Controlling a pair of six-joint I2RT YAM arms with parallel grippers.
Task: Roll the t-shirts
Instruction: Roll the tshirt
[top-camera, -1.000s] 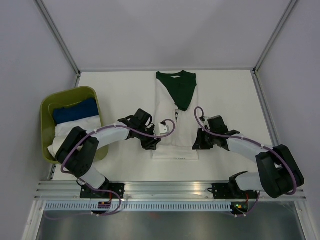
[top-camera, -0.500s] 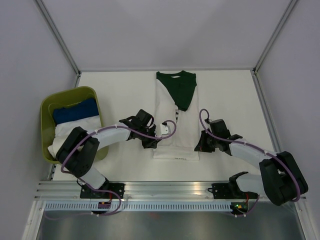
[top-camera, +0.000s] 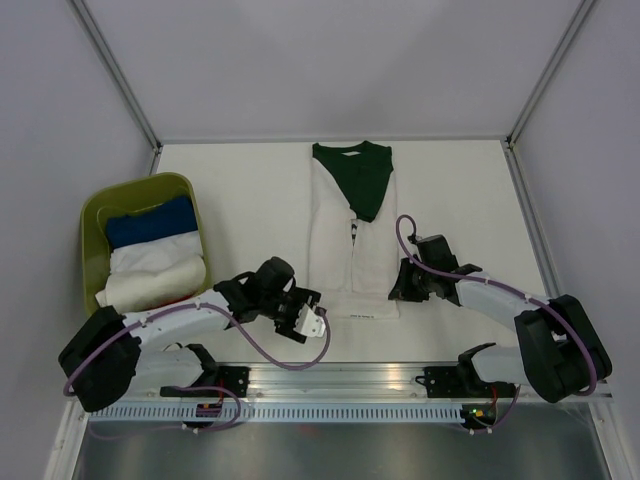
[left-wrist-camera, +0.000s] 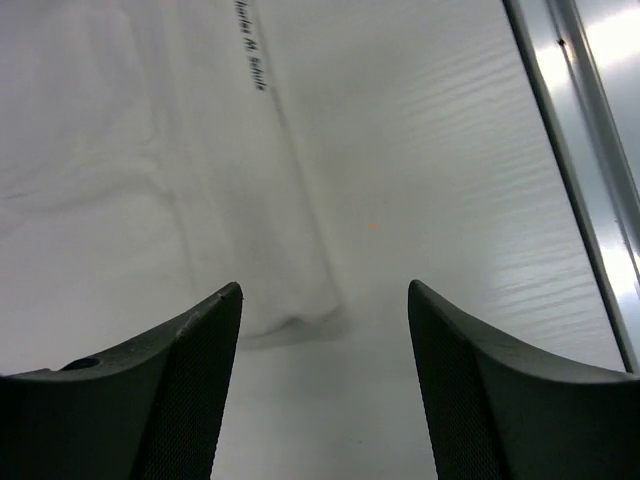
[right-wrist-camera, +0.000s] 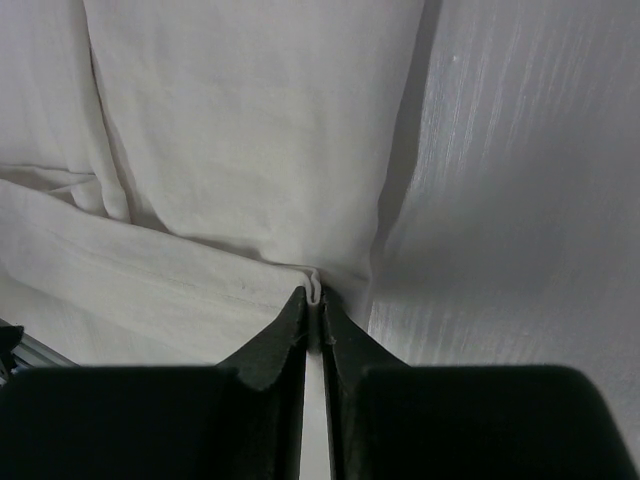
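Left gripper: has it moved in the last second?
Yes. The left gripper has drawn back from the white printed cloth t-shirt's left edge toward the aluminium rail at the near table edge, fingers open.

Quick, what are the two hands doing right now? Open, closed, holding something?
Left hand: open, holding nothing.
Right hand: closed, pinching the edge of the white t-shirt.

An olive-green plastic basket (top-camera: 95, 215) sits at the left side of the white table (top-camera: 240, 190), whose near edge carries a metal rail (top-camera: 340, 375). Inside the basket, a folded blue cloth (top-camera: 150, 222) lies at the far end, touching a white cloth bundle (top-camera: 150, 270) on its near side.
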